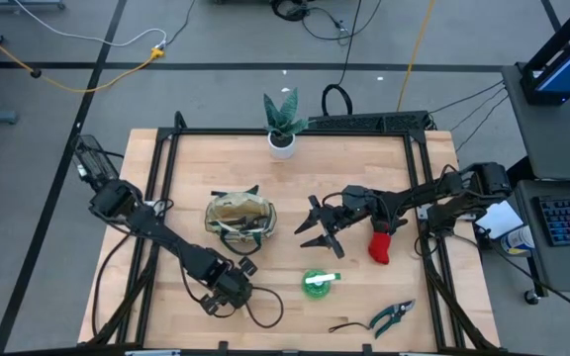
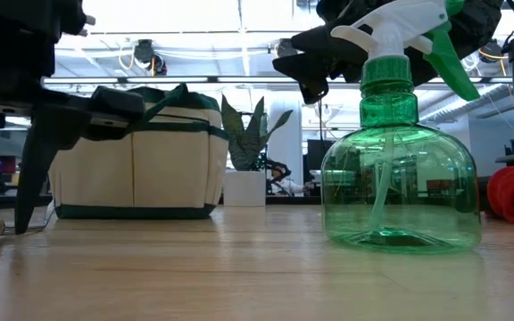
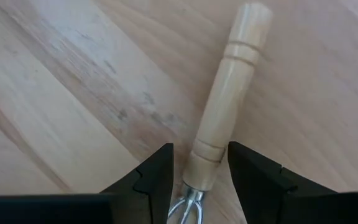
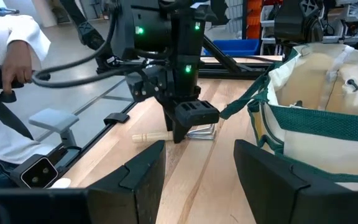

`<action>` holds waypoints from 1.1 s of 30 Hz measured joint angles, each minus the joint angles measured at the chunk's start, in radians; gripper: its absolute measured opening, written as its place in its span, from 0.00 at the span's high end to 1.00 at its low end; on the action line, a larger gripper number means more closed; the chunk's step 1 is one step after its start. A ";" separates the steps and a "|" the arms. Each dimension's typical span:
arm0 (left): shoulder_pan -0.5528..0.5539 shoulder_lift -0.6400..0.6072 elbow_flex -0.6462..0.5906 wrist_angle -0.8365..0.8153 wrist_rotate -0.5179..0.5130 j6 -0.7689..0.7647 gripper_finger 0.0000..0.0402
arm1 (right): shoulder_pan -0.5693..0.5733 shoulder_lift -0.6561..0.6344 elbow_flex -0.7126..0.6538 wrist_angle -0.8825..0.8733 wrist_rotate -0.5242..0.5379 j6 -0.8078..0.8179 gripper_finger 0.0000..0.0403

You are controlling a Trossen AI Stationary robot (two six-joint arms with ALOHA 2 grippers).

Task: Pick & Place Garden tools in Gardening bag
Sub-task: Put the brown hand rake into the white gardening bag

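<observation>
A wooden-handled mini rake (image 3: 229,93) lies flat on the table near the front left. My left gripper (image 3: 201,155) points down over it, open. Its fingers stand on either side of the handle beside the metal ferrule (image 3: 188,199), and a small gap shows on each side. The right wrist view shows the same gripper (image 4: 185,127) above the rake (image 4: 151,135). The cream gardening bag (image 1: 240,220) stands upright mid-table, its mouth open. My right gripper (image 1: 315,229) hangs level and open just right of the bag, with nothing between its fingers.
A green spray bottle (image 1: 317,281) stands near the front middle. A red glove (image 1: 382,245) lies right of it, and pruning shears (image 1: 392,316) lie at the front right. A potted plant (image 1: 283,124) stands at the far edge. A person (image 4: 11,62) stands beyond the table's front edge.
</observation>
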 joint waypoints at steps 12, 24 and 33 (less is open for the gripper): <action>0.001 0.000 0.000 0.040 0.004 0.014 0.61 | 0.000 0.000 0.000 -0.023 0.000 0.003 0.54; 0.008 0.000 0.000 0.045 0.008 0.030 0.61 | 0.000 0.000 0.000 -0.023 0.000 0.003 0.54; 0.011 0.051 0.005 0.055 0.033 0.032 0.61 | 0.000 0.000 0.000 -0.027 0.000 0.003 0.54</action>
